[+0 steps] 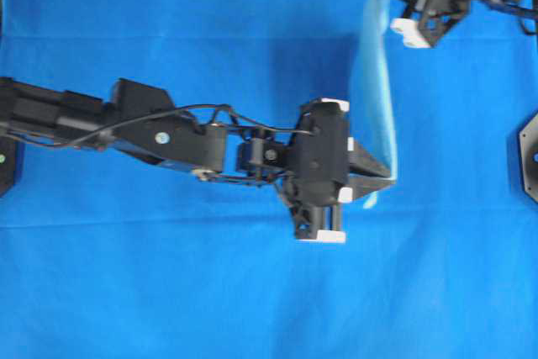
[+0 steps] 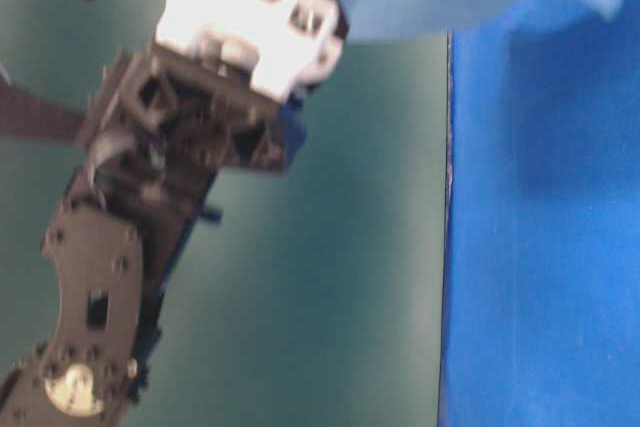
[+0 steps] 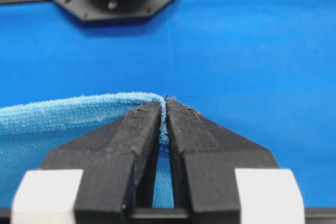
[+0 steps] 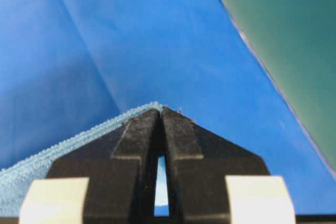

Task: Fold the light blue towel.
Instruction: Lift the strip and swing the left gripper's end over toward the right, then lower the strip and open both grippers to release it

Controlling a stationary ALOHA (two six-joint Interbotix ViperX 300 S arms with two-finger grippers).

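While both arms reach over the tabletop (image 1: 168, 292), draped in a deep royal-blue cloth covering, the pale sky-blue square microfibre towel (image 1: 374, 98) hangs lifted between them, seen nearly edge-on from overhead as a narrow band running from upper right toward centre. Left end effector (image 1: 380, 178): black jaws pressed together on one corner of the towel; the wrist view shows the fuzzy stitched hem (image 3: 79, 103) pinched between the fingertips (image 3: 144, 121), cloth trailing off to the left. Right end effector (image 4: 161, 111): jaws likewise clamped on another towel corner, hem just showing at the tips, fabric falling away to lower left. Table-level view is blurred; towel shows at the top, above the blue covering, with a dark green wall (image 2: 330, 277) behind.
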